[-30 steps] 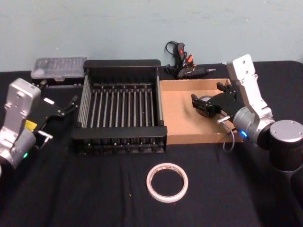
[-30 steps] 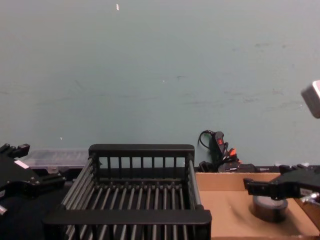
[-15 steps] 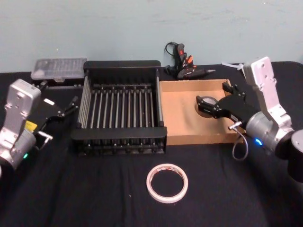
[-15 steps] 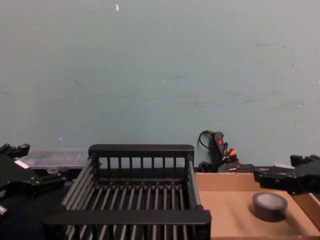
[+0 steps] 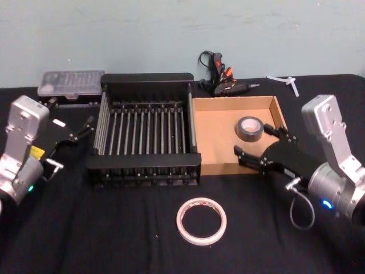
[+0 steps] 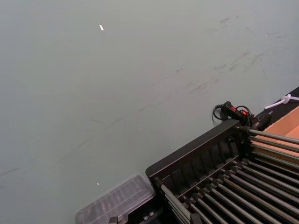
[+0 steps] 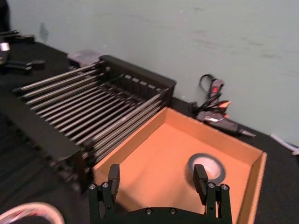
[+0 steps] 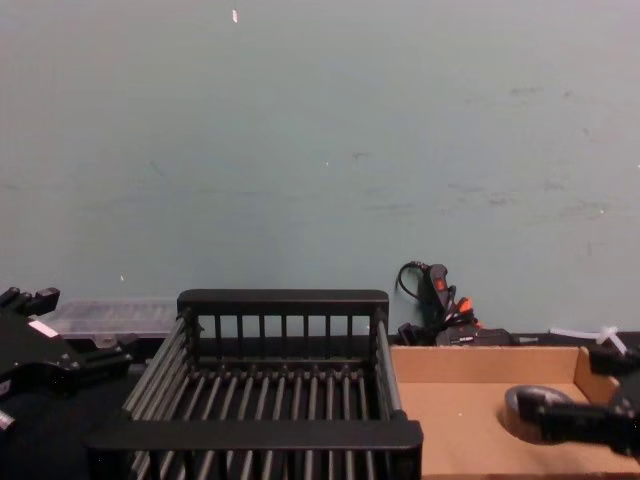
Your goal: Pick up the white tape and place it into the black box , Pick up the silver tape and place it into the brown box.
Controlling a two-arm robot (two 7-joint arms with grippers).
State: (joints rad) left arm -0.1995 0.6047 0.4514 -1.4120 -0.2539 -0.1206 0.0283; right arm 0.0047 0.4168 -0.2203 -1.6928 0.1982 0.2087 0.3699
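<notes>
The silver tape (image 5: 249,128) lies flat in the right part of the brown box (image 5: 214,140), free of any grip. Just on the near side of it, over the box's front right corner, my right gripper (image 5: 259,140) is open and empty. The right wrist view shows the silver tape (image 7: 205,169) beyond the open gripper (image 7: 157,179). On the black cloth in front of the boxes lies the white tape (image 5: 201,220). The black box (image 5: 145,77) stands left of the brown one. My left gripper (image 5: 71,132) is parked open at the far left.
A glue gun (image 5: 219,74) with its cord lies behind the brown box. A clear plastic case (image 5: 71,83) sits behind the crate's left corner. A small white piece (image 5: 285,80) lies at the back right. The wall stands close behind.
My right gripper has let go of the silver tape, which now rests in the brown box, and has drawn back toward me. The left arm has not moved.
</notes>
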